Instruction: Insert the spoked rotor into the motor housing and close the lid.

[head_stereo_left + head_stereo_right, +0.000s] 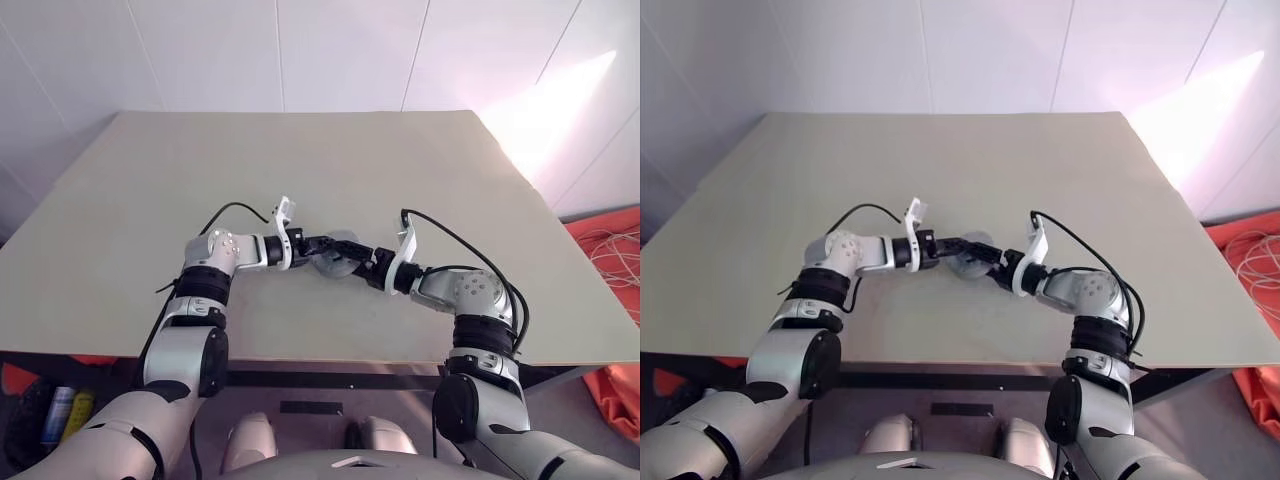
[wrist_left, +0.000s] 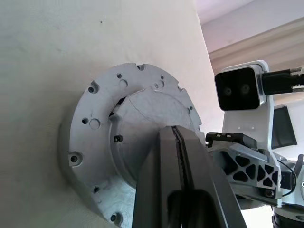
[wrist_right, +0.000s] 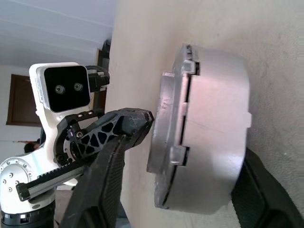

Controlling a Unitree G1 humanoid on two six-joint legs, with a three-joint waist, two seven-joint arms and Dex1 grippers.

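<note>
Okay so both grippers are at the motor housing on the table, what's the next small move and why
Probably finish closing the right gripper on the motor housing. Its fingers straddle the housing, one on each side, but seem not yet pressed against it. The left gripper is shut, its tips resting on the housing's flat face as it sits on the table. A firm hold likely comes before any lift or turn.

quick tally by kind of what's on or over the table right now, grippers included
round silver-grey metal motor housing, standing on the beige table: 1
black two-fingered grippers, left gripper and right gripper, one on either side of the housing: 2
beige tables: 1
total: 4
</note>
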